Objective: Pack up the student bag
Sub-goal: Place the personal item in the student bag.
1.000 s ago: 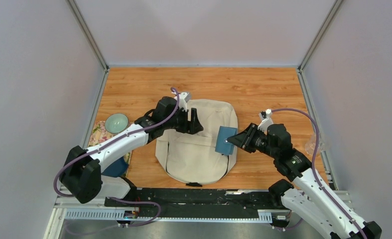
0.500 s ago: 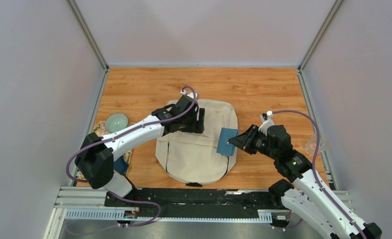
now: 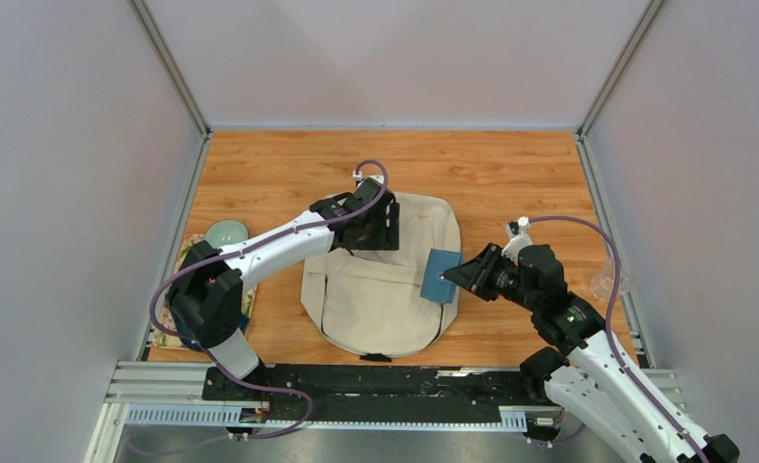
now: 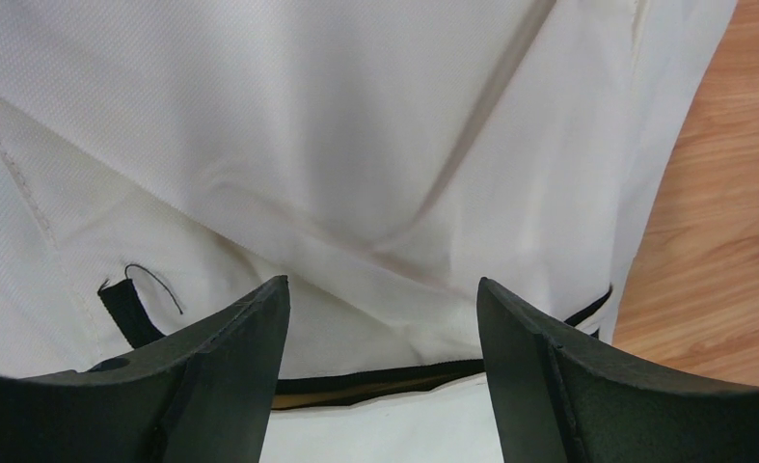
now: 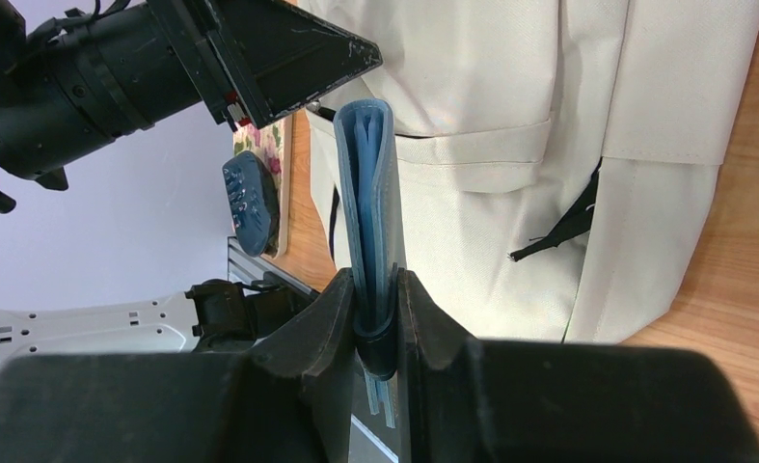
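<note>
The student bag (image 3: 380, 299) lies flat on the wooden table, cream fabric with black zipper lines. My left gripper (image 3: 387, 230) hovers open over its upper part. In the left wrist view the left gripper (image 4: 380, 294) has its jaws wide apart above the bag (image 4: 356, 145), where a black zipper slit (image 4: 375, 384) gapes slightly. My right gripper (image 3: 455, 275) is shut on a blue folded wallet (image 3: 440, 274) at the bag's right edge. In the right wrist view the right gripper (image 5: 377, 289) pinches the wallet (image 5: 370, 183) upright beside the bag (image 5: 510, 193).
A pale teal bowl (image 3: 225, 232) sits at the left on a floral cloth (image 3: 186, 258). A dark blue gadget with buttons (image 5: 253, 203) lies on that cloth. A clear plastic object (image 3: 609, 280) rests at the right wall. Metal rails run along the table's sides.
My left arm has swung right and farther over the bag's upper part, its jaws still wide. The right arm and the wallet have hardly moved.
</note>
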`<state>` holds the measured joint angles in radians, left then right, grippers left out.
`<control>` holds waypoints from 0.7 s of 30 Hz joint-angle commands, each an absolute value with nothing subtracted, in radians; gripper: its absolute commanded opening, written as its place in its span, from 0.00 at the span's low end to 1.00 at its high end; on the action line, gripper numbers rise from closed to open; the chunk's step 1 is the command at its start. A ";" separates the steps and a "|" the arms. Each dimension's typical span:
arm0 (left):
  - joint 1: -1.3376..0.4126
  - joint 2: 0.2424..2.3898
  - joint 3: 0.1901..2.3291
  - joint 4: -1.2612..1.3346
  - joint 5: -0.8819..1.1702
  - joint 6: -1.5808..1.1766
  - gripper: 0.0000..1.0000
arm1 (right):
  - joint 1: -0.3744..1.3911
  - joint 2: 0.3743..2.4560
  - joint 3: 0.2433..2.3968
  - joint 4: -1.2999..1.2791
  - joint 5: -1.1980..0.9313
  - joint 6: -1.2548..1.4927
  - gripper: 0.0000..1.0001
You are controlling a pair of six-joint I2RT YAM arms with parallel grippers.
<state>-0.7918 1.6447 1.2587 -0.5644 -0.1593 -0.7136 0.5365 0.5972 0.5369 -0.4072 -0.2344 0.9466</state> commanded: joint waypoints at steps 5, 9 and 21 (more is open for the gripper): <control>-0.793 1.690 1.298 -0.574 -0.107 -0.733 0.78 | 0.541 0.574 0.531 -0.370 -0.212 0.962 0.00; -0.793 1.689 1.258 -0.565 -0.075 -0.724 0.77 | 0.541 0.572 0.526 -0.368 -0.210 0.966 0.00; -0.795 1.667 1.212 -0.488 -0.011 -0.678 0.25 | 0.541 0.574 0.520 -0.365 -0.207 0.976 0.00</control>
<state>-0.7837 1.6787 1.2308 -0.5171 -0.0929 -0.6956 0.5365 0.5854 0.5159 -0.4072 -0.2173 0.9592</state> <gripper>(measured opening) 0.341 0.197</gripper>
